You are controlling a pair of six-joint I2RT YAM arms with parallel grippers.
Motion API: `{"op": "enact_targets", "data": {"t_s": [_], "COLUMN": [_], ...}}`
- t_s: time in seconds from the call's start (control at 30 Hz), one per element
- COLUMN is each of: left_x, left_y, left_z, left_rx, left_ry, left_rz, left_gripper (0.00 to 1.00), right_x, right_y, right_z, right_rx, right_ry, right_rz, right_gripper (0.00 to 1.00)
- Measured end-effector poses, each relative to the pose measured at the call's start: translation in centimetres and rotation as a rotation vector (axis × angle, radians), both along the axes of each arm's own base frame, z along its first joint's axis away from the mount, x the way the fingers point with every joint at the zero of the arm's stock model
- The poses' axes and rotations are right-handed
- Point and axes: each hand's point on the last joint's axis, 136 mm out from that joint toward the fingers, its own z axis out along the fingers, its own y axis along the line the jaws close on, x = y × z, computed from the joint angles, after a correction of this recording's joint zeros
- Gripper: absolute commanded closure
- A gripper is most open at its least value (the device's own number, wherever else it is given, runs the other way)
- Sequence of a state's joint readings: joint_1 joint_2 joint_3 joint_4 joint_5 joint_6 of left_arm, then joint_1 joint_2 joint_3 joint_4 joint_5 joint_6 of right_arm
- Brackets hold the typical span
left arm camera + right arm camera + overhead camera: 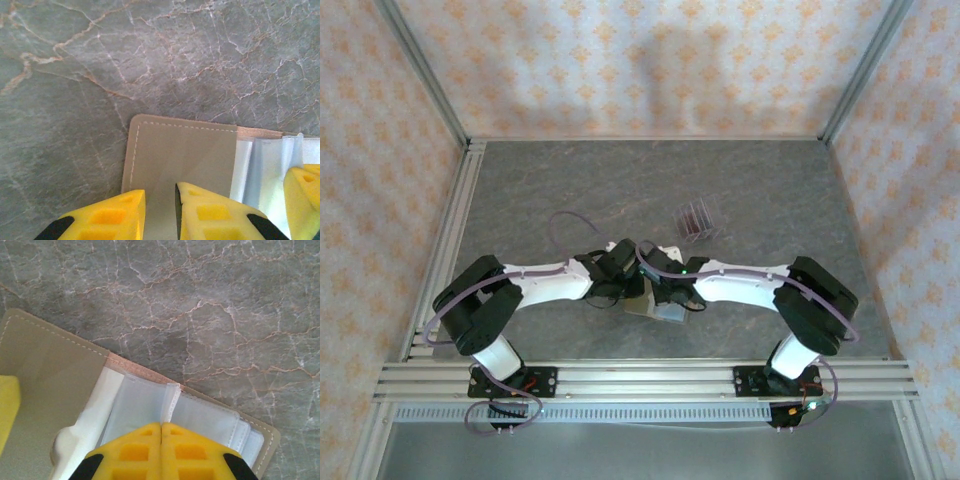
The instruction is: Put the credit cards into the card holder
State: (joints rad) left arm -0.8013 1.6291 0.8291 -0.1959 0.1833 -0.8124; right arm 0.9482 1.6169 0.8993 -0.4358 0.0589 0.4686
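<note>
The left end effector point(159, 194), fingers a little apart, sits over the olive-tan cover point(180, 150) of the open card holder point(45, 355); whether it presses the cover cannot be told. The right end effector point(161, 427), fingers together and pinching a sleeve's edge, is at the holder's clear inner sleeves point(145, 405), just beside the left one.

Likely hazards:
- The closed right tip may crease a sleeve or push the light holder across the smooth desk point(570, 180).
- The cover may fold over if the left one lifts.
- The two wrists, so close, may collide.

The holder lies directly beneath both end effectors at frame centre in the top view. The credit cards point(692, 214) stand in a clear slotted stand point(708, 230), above and right of them, well apart from the holder.
</note>
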Motion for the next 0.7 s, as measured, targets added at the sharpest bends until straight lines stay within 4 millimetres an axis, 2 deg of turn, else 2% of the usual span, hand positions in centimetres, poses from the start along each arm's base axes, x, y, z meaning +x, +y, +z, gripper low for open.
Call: {"op": "enact_targets", "data": {"t_s": [0.3,0.7], "left_x": [0.6,1.6], "left_y": [0.3,-1.2], "left_z": [0.5,0.0], "left_rx": [-0.016,-0.09], "left_ry": [-0.016,-0.026], "left_rz": [0.031,0.055], "left_gripper": [0.77,0.77], "right_x": [0.3,-0.5], "right_y": [0.7,1.1], "right_z": [0.3,-0.1], "right_rx": [0.02,0.084], "right_ry": [0.023,0.105], "right_rz": [0.015,-0.017], "right_gripper": [0.98,0.82]}}
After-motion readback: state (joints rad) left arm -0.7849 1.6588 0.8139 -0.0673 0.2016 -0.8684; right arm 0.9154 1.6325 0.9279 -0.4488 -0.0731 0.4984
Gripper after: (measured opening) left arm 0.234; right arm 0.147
